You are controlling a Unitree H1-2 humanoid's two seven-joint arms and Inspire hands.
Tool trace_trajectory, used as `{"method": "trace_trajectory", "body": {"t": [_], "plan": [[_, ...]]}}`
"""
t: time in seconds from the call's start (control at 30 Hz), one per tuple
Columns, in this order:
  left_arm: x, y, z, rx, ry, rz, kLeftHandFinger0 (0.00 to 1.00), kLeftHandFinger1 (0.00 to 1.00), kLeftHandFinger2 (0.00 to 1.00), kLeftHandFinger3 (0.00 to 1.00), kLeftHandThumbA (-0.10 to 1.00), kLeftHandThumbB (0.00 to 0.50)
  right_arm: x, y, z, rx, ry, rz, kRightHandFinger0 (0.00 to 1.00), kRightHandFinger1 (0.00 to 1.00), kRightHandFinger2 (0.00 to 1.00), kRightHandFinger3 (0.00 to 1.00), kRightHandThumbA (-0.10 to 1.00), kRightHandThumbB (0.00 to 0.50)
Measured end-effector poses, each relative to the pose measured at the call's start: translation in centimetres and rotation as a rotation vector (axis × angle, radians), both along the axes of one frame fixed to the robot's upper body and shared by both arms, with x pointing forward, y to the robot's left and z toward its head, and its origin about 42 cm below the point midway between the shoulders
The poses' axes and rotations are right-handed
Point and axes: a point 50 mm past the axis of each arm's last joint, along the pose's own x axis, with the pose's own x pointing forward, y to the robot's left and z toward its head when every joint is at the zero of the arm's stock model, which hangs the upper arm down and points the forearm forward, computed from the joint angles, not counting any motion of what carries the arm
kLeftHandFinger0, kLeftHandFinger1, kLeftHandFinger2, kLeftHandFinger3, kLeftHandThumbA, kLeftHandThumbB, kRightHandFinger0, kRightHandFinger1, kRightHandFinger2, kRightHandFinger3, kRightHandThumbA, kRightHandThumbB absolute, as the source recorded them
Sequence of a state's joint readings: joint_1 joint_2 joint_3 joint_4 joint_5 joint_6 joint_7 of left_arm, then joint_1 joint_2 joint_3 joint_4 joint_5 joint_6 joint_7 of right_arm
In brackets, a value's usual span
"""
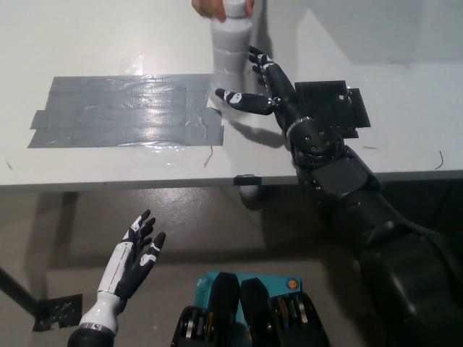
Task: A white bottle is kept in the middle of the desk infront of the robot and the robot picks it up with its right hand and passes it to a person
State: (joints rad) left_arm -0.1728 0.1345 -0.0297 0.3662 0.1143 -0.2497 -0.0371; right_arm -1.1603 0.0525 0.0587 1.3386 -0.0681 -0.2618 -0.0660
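White bottle (231, 45) stands upright at the far side of the desk (108, 36), near the top middle of the head view. Its cap end is gripped from above by a person's hand (214, 8), only partly in frame at the top edge. The bottle body is ribbed and pale grey-white; whether its base touches the desk or sits just above it cannot be told from this angle.

Right hand (264, 85) is just beside the bottle on its right, fingers spread and apart, holding nothing. One digit points left across the front of the bottle's lower part, the others fan upward along its right side. There is a visible gap between the palm and the bottle; contact at the fingertips cannot be ruled in or out. The black right arm (347, 195) runs from the bottom right of frame up across the desk edge to the hand.

Under the wrist lies a black flat patch (340, 101) on the desk. To the left of the bottle a wide rectangle of grey tape strips (123, 110) covers the desk surface, its right edge close to the hand's lowest digit.

Left hand (134, 256) rests at lower left, below the desk edge, fingers spread and empty, well apart from everything on the desk.
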Motion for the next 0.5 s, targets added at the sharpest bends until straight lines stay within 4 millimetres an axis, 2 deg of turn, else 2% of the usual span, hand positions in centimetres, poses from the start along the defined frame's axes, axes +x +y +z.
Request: {"method": "trace_trajectory", "body": {"t": [0.13,0.23,0.3,0.37,0.5], "plan": [[0.0,0.0,0.0,0.000,0.000,-0.001,1.00,1.00,1.00,1.00,0.75,0.036,-0.1,-0.3,0.0,-0.018,-0.024,-0.005,1.00,1.00,1.00,1.00,0.89,0.500],[0.0,0.0,0.1,0.000,-0.002,-0.001,1.00,1.00,1.00,1.00,0.69,0.017,-0.1,-0.8,0.2,-0.024,-0.061,-0.010,1.00,1.00,1.00,1.00,0.93,0.500],[0.1,0.0,0.1,0.000,-0.004,-0.002,1.00,1.00,1.00,1.00,0.68,0.028,-0.1,-1.3,0.5,-0.028,-0.091,-0.016,1.00,1.00,1.00,1.00,0.93,0.500],[0.1,-0.1,0.2,0.000,-0.006,-0.002,1.00,1.00,1.00,1.00,0.71,0.060,-0.3,-2.0,0.9,-0.014,-0.137,-0.020,1.00,1.00,1.00,1.00,0.95,0.500],[0.1,-0.1,0.2,-0.001,-0.004,-0.002,1.00,1.00,1.00,1.00,0.72,0.047,-1.3,-3.5,0.5,0.011,-0.189,-0.032,1.00,1.00,1.00,1.00,0.97,0.490]]}}
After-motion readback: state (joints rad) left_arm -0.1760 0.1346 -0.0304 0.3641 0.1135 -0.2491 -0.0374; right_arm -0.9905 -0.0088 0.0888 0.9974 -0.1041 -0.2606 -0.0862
